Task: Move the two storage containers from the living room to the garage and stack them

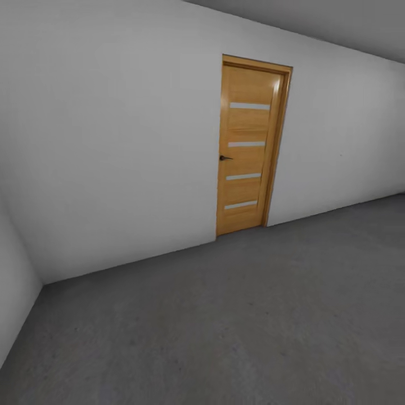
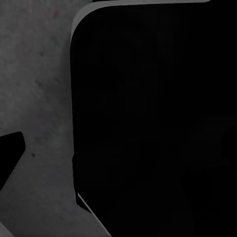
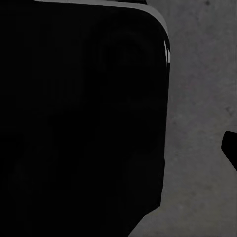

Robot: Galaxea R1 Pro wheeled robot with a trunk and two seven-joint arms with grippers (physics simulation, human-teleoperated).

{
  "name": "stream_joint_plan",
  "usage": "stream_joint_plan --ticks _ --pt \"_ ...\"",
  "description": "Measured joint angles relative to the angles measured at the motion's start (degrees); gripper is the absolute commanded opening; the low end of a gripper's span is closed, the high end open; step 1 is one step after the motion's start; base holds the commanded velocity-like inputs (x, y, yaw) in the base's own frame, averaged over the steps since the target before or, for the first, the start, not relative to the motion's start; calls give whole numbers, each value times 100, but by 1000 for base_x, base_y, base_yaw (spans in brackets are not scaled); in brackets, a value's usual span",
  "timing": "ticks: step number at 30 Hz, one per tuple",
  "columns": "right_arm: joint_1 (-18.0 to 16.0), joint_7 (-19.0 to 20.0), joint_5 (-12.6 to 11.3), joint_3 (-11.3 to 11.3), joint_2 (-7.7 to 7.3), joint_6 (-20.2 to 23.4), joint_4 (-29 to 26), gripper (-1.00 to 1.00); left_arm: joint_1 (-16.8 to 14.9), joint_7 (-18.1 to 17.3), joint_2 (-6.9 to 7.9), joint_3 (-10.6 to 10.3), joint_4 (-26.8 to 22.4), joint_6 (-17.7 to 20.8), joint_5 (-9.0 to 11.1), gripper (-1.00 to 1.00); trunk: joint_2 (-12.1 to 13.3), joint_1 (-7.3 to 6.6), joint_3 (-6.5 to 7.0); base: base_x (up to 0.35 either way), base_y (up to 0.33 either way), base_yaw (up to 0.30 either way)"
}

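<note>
- You face the garage: dark grey floor (image 1: 225, 326), pale wall (image 1: 112, 140), closed orange-wood door (image 1: 247, 146).
- Wrist views: a black body over concrete; both grippers' opening can't be told.

We count one orange-wood door (image 1: 249, 147) in the head view, shut in its frame. On it we count four pale horizontal stripes (image 1: 244, 176), one above another, and one dark handle (image 1: 225, 158) at its left edge. Two pale grey walls (image 1: 112, 140) meet at one corner at the left. There is one dark grey speckled floor (image 1: 236, 326).
</note>
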Motion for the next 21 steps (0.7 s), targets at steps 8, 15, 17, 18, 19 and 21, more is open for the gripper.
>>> stream_joint_plan --ticks 8,15,17,18,19,21 --pt "0 -5 43 73 -44 -296 0 100 0 0 0 -2 0 0 3 100 0 0 0 0 0 -286" --pt "0 0 33 77 -71 -666 8 100 0 7 1 0 -3 -4 11 100 0 0 0 0 0 -286" --pt "0 0 34 78 -67 -680 8 100 0 8 1 0 -4 -5 11 100 0 0 0 0 0 -286" --pt "0 -2 34 76 -65 -689 9 100 0 6 1 0 -6 -6 12 100 0 0 0 0 0 -286" --pt "0 -1 33 73 -63 -697 9 100 0 7 0 0 -7 -7 13 100 0 0 0 0 0 -286" --pt "0 0 31 71 -62 -701 9 100 0 8 0 0 -8 -8 12 100 0 0 0 0 0 -286"
